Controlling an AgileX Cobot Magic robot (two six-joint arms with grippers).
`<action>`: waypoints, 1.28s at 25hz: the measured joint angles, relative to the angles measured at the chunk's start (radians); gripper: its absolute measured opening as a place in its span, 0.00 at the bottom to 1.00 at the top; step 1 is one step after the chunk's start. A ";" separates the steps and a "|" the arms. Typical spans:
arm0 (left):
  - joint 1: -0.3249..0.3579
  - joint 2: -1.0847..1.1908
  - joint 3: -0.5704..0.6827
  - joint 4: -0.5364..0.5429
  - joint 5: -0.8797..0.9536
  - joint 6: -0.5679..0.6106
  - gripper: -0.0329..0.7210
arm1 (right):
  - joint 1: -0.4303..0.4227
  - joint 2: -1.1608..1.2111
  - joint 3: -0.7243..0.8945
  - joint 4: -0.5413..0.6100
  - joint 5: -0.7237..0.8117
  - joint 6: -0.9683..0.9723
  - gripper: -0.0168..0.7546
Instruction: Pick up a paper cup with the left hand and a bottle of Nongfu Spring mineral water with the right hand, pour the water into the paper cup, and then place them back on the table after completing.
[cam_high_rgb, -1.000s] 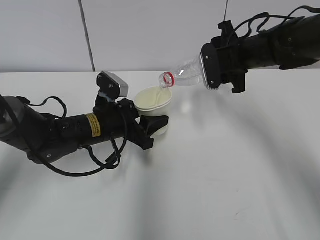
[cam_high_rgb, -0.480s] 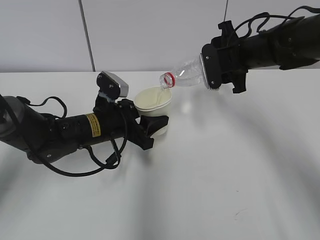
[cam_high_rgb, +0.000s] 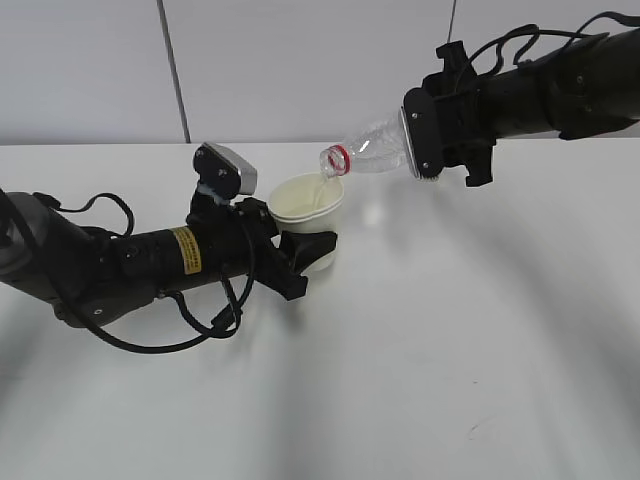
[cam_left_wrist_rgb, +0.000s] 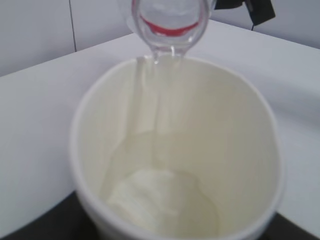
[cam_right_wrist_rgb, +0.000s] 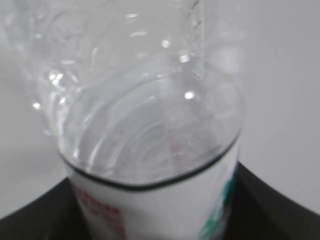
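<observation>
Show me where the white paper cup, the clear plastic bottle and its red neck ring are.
White paper cup (cam_high_rgb: 305, 198): exterior view, inner wall below the rim.
Clear plastic bottle (cam_high_rgb: 375, 145): exterior view, its tilted shoulder.
Red neck ring (cam_left_wrist_rgb: 169, 27): left wrist view, lower arc of the ring.

Pale grey wall (cam_high_rgb: 300, 70) behind, dark vertical seam (cam_high_rgb: 174, 70).

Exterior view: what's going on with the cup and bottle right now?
Mid-pour. The right end effector holds the water bottle tipped nearly on its side, mouth with the red ring over the rim of the paper cup. The left end effector grips the cup, which looks held just above the table. The left wrist view shows water pooled in the cup's bottom.
</observation>
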 joint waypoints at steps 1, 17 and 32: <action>0.000 0.000 0.000 0.000 0.000 0.000 0.55 | 0.000 0.000 0.000 0.000 0.000 0.000 0.60; 0.000 0.000 0.000 0.000 0.002 0.000 0.55 | 0.000 0.000 -0.002 0.000 0.000 0.000 0.60; 0.000 0.000 0.000 0.000 0.005 0.000 0.55 | 0.000 0.000 -0.017 0.000 0.000 0.002 0.60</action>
